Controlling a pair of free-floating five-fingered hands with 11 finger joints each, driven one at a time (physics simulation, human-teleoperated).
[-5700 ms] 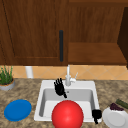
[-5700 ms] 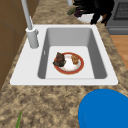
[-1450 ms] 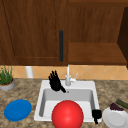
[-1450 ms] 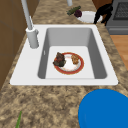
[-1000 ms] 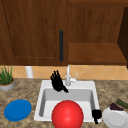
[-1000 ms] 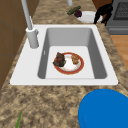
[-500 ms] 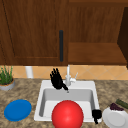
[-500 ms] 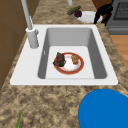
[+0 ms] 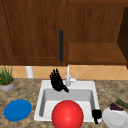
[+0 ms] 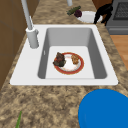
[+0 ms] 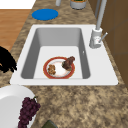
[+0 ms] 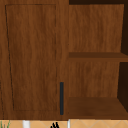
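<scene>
In the front view, the left hand hovered with fingers spread and pointing up, over the far rim of the white rectangular sink and just left of the silver tap. The right hand hung at the sink's near right corner, beside the white round plate carrying dark purple grapes; whether its fingers were spread or curled could not be told. A large red ball sat in front of the basin, a flat blue round plate lay on the speckled stone table at left, and a potted green plant stood farther left.

From the left side, a red-rimmed plate of dark and brown food lay on the sink floor, with the tap at the far left rim. A black hand, matched to the right by the white plate next to it, showed at the far right.

From the right side, that same hand sat at the left edge, near the sink's corner, with the grapes close by.

In the upper view, the left hand's fingertips poked up below the brown wooden wall cabinet with its dark vertical handle.
</scene>
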